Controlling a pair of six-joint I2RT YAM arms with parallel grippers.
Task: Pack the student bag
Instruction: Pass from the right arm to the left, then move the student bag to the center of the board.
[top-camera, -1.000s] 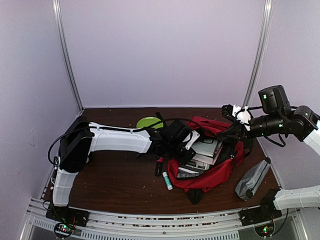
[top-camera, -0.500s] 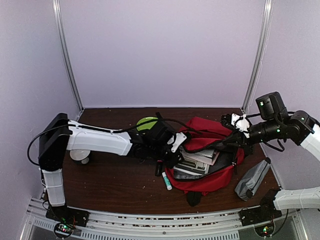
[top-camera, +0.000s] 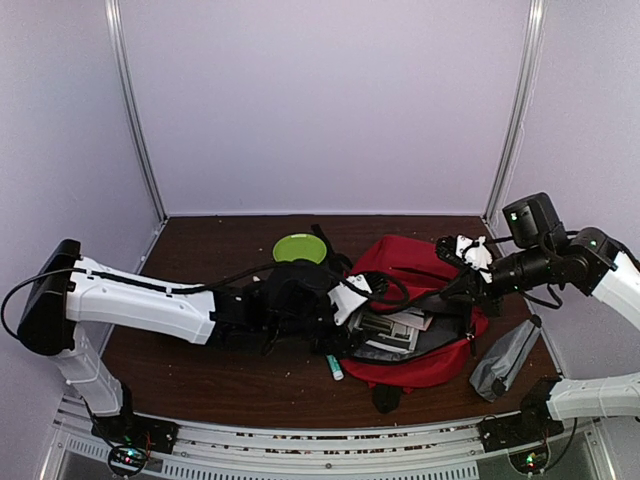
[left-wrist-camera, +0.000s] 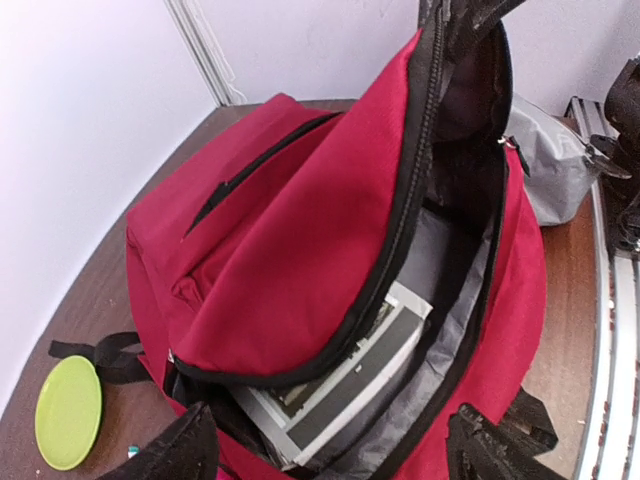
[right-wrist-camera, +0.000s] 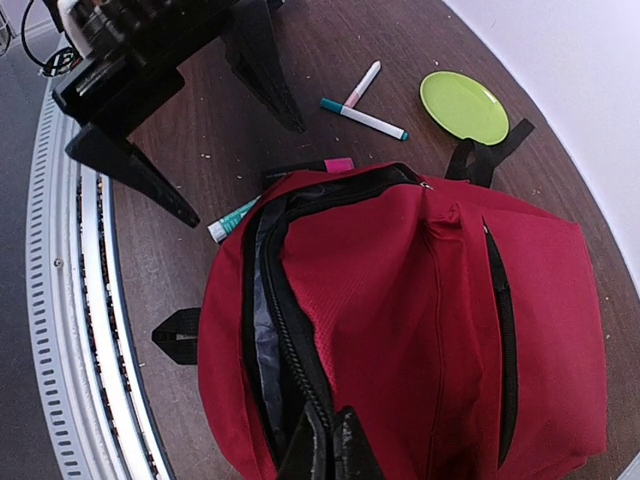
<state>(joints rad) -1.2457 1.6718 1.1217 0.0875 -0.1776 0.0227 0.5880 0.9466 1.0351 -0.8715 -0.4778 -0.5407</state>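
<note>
Top view: the left arm is stretched low from the lower left, with the left gripper (top-camera: 347, 298) at the mouth of the red student bag (top-camera: 405, 258), centre right. The right arm is angled in from the right edge.

Left wrist view: its fingers (left-wrist-camera: 185, 450) are spread wide, with nothing held.

Right wrist view: the right gripper (right-wrist-camera: 328, 442) is clamped on the bag's zippered rim, bottom centre.

The student bag (top-camera: 405, 262) lies on the bench (top-camera: 200, 235), toward three o'clock, with books (top-camera: 392, 330) in its open mouth. A plate (top-camera: 300, 247) sits at the bag's ten o'clock. A marker (top-camera: 334, 368) lies just beside the bag at eight o'clock, and a pouch (top-camera: 505, 358) near it at four o'clock.
</note>
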